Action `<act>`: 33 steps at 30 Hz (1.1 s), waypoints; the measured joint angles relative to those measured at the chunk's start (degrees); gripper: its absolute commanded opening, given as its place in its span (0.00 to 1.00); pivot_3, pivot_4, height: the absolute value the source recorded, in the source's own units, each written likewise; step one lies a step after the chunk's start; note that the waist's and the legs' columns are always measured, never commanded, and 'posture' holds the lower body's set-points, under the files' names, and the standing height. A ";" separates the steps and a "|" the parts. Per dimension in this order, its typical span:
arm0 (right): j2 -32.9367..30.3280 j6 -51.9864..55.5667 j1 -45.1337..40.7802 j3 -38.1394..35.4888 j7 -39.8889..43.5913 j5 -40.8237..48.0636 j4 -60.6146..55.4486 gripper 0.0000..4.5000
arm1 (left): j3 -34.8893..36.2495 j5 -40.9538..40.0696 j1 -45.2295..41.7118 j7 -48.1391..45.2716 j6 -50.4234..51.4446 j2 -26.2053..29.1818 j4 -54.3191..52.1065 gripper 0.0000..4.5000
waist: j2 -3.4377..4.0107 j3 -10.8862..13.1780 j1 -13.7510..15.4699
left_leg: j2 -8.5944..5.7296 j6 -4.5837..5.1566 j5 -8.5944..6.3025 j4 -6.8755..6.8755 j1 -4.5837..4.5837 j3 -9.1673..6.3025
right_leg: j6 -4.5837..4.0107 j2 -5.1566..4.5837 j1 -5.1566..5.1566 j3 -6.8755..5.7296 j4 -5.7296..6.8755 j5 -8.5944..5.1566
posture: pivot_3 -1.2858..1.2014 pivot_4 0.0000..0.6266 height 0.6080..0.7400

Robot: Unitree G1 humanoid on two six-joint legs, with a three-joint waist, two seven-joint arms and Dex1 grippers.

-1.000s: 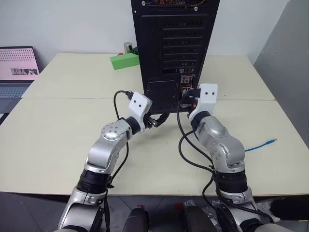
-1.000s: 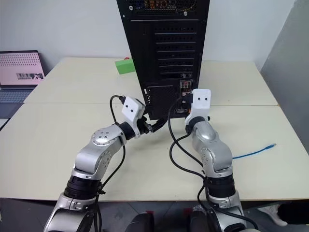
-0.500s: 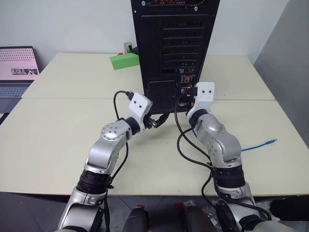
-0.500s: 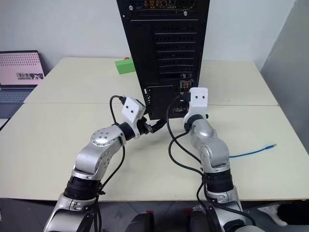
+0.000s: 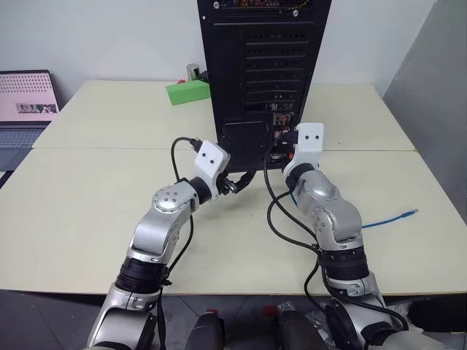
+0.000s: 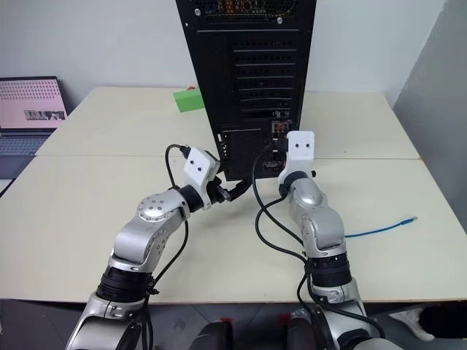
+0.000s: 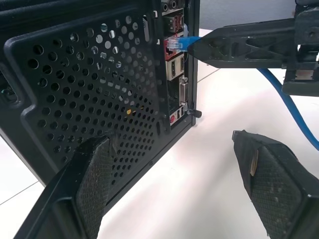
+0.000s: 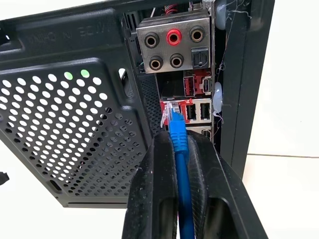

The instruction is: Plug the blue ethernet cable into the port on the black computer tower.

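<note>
Lettering embossed on black computer tower (image 8: 60,35) unreadable; coloured audio jacks (image 8: 173,48) unlabelled.

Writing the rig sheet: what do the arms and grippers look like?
Both arms are silver-grey metal with black joint rings and loose black cables looping from the forearms. Each wrist carries a white box with two small dark dots. The left gripper and right gripper each have two black fingers; the left's pads are mesh-textured.

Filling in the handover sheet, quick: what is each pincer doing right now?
Left pincer: open, holding nothing.
Right pincer: shut on the thin bright blue ethernet cable.
</note>
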 measured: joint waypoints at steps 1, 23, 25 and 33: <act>0.00 -0.32 -0.02 0.09 0.14 -0.32 0.27 0.01 | 0.00 0.03 0.00 -0.01 -0.02 0.01 0.00 0.87 | 0.00 0.00 -0.02 | 0.00 0.00 0.00 0.00 0.00 0.00 | 0.00 0.00 0.00 0.00 0.00 0.00 | 0.52 0.24 1.00; -0.84 -3.07 -0.14 1.16 1.59 -3.81 3.09 0.01 | 0.04 0.15 0.02 -0.29 -0.16 0.01 0.00 0.87 | 0.00 0.00 -0.04 | 0.00 0.00 0.00 0.00 0.01 0.00 | 0.00 0.00 0.01 0.01 -0.01 0.00 | 0.52 0.24 1.00; -0.54 -2.55 -0.46 1.12 1.35 -3.82 3.08 0.01 | 0.04 0.16 0.02 -0.45 -0.25 0.01 0.00 0.87 | 0.00 0.00 -0.07 | 0.00 0.00 0.00 -0.01 0.01 0.01 | 0.00 0.00 0.00 0.02 -0.01 0.00 | 0.52 0.24 1.00; 2.79 2.46 -3.42 -0.27 -0.08 -3.36 3.07 0.01 | 0.04 0.40 0.01 -0.91 -0.68 -0.04 0.02 0.87 | 0.01 0.01 -0.78 | 0.02 0.00 0.00 -0.02 0.01 0.00 | 0.00 0.02 -0.04 0.02 0.02 0.00 | 0.52 0.24 1.00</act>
